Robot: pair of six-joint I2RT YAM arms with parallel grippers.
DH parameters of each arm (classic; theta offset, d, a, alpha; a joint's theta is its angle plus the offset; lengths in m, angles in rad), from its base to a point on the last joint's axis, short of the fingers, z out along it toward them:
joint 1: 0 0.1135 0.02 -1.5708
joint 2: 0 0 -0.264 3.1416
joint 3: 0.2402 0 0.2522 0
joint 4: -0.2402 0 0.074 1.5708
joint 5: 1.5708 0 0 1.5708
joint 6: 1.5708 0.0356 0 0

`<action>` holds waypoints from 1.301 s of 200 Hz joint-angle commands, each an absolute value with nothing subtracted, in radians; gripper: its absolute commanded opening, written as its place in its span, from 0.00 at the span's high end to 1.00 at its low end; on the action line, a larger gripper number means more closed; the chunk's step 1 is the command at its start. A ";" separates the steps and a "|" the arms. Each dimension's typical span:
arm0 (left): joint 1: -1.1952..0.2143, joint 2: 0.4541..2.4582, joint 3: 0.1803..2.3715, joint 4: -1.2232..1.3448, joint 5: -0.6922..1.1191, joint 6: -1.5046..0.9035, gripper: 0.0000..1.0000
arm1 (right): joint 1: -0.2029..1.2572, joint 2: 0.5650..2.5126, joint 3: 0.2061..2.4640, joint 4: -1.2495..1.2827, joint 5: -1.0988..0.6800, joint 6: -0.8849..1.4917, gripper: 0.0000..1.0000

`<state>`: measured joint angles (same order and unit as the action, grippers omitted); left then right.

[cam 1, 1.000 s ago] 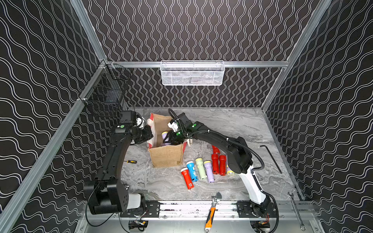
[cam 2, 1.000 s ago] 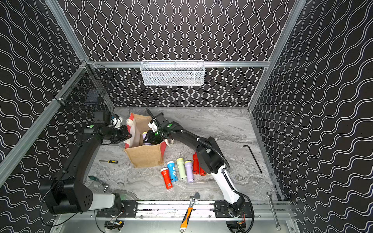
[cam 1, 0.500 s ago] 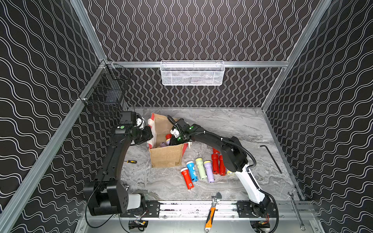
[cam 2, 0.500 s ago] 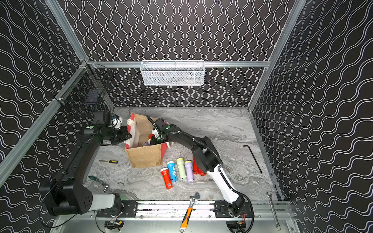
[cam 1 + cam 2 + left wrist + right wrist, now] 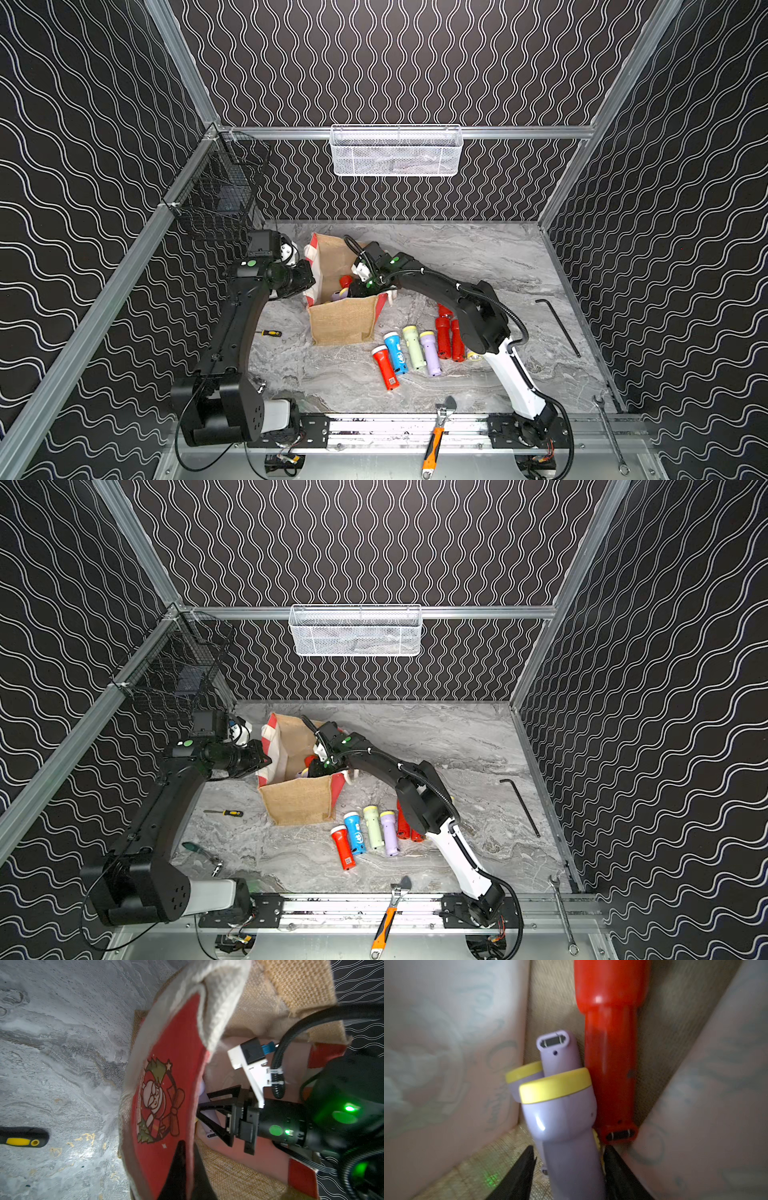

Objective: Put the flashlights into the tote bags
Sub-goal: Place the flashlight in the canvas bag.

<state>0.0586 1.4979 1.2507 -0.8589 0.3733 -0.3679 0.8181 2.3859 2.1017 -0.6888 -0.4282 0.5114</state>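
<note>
- Flashlights on the table: four lie in a row, red, blue, pale green and lilac. At least two more red ones lie side by side next to them. A yellow-rimmed head peeps out beside the right arm.
- Inside the one tote bag, the right wrist view shows at least two lilac ones and one red flashlight leaning in a corner.
- The bag stands upright and open on the left half of the table, with the row just beside its near right corner.
- The right gripper reaches down into the bag. Its jaws stand parted on either side of the handle of a lilac flashlight, and a thin gap shows at one finger.
- The left gripper is pinched on the bag's rim at the red side, one finger outside and one inside.
- Two arms, two grippers and two baskets are in view: a white mesh basket hangs on the back rail and a black wire basket on the left rail.
- Loose tools: one small screwdriver lies left of the bag and one orange-handled wrench on the front rail. One hex key and one spanner lie at the right.
- The table is grey and marbled. The walls are black with white wavy lines, framed in aluminium bars.
</note>
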 commanded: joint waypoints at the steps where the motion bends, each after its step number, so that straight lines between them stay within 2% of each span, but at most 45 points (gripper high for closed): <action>1: 0.059 1.499 1.257 -0.845 0.367 -0.369 1.00 | 0.810 2.338 2.123 -0.683 -0.431 0.501 0.40; 24: 0.058 1.501 1.259 -0.848 0.364 -0.368 1.00 | 0.801 2.298 2.125 -0.661 -0.452 0.497 0.34; 78: 0.058 1.508 1.279 -0.858 0.355 -0.370 1.00 | 0.785 2.195 2.120 -0.628 -0.508 0.482 0.34; 132: 0.058 1.525 1.305 -0.876 0.336 -0.368 1.00 | 0.745 1.975 2.012 -0.572 -0.473 0.409 0.34; 168: 0.060 1.523 1.302 -0.885 0.325 -0.368 1.00 | 0.660 1.801 1.871 -0.540 -0.391 0.370 0.34; 208: 0.060 1.530 1.310 -0.910 0.314 -0.358 1.00 | 0.492 1.615 1.635 -0.489 -0.298 0.366 0.34; 238: 0.059 1.525 1.308 -0.906 0.313 -0.368 1.00 | 0.429 1.567 1.535 -0.549 -0.161 0.318 0.34; 260: 0.057 1.529 1.316 -0.913 0.310 -0.368 1.00 | 0.385 1.560 1.480 -0.578 -0.146 0.309 0.34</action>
